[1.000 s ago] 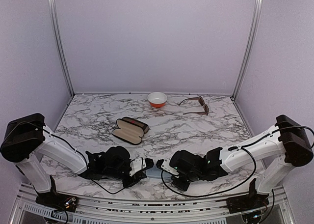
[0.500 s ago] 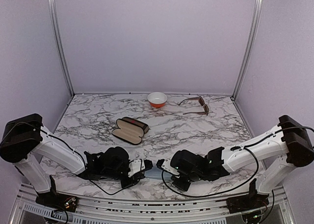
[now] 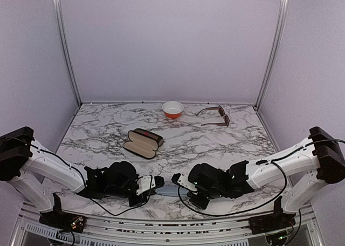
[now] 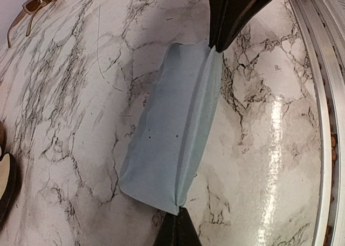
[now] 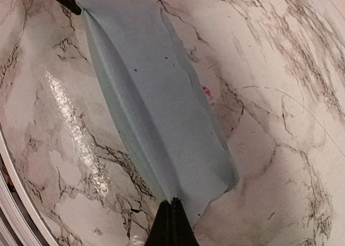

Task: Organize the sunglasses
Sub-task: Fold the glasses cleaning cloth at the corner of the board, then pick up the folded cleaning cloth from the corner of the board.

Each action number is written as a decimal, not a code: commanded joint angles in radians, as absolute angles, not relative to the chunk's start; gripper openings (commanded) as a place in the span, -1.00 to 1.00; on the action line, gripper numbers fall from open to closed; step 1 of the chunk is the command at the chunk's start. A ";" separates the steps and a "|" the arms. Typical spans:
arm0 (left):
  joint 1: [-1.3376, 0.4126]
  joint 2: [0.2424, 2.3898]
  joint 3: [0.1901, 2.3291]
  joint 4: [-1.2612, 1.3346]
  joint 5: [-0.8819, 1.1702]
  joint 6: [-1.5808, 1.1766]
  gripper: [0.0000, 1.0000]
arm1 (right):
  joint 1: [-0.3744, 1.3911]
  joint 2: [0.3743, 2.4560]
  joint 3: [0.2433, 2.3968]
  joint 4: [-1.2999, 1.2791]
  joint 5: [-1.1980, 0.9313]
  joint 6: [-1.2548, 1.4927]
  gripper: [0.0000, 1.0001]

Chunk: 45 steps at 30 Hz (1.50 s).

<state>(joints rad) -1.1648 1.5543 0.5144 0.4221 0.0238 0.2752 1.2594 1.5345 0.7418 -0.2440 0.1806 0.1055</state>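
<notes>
Evidently both sets of jaws were clamped tight on the pale blue cloth [image 4: 172, 122] — left gripper [image 4: 178, 231] at one end, right gripper [image 5: 172, 224] at the other. We noted the brown sunglasses [image 3: 214, 116] lying far back on the right, near the orange bowl [image 3: 172, 109].

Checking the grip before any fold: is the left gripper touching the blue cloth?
Touching. The left wrist view shows the left gripper shut on the near edge of the blue cloth, with no gap.
</notes>
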 commanded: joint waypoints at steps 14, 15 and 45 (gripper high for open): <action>-1.193 1.540 0.474 0.327 0.075 0.262 -0.87 | 1.292 1.567 0.735 -0.239 0.067 0.114 -1.00; -1.193 1.539 0.472 0.326 0.083 0.260 -0.84 | 1.291 1.568 0.733 -0.239 0.064 0.114 -1.00; -0.930 1.342 0.585 0.302 -0.309 0.088 0.62 | 1.297 1.373 0.706 -0.238 0.098 0.164 -0.36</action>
